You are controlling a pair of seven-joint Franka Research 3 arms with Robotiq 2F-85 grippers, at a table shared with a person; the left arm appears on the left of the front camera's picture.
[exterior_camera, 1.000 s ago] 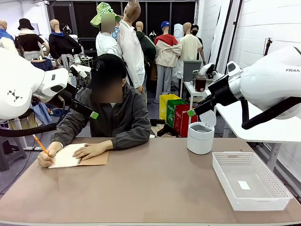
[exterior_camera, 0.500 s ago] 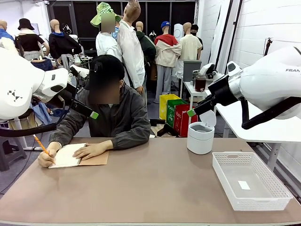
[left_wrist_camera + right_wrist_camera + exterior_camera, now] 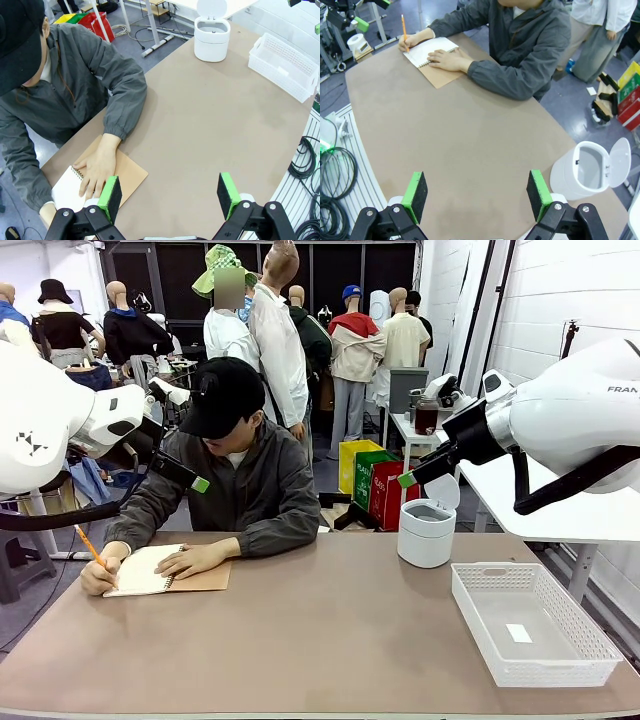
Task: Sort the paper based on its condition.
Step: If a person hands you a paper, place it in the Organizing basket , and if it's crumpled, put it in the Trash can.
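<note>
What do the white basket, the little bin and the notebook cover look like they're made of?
Basket: likely moulded plastic, matte white, walls pierced with a grid of small holes.
Bin: probably smooth plastic, white, slight sheen, flip lid up.
Notebook cover: looks like plain brown cardboard, matte, thin.

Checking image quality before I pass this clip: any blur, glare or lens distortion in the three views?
Front view: even indoor light, sharp throughout, only soft shadows on the table, no glare. Left wrist view: the wide-angle lens bows the table's edges; the notebook is in focus. Right wrist view: the same curved edges; the bin is crisp, with no motion blur.
</note>
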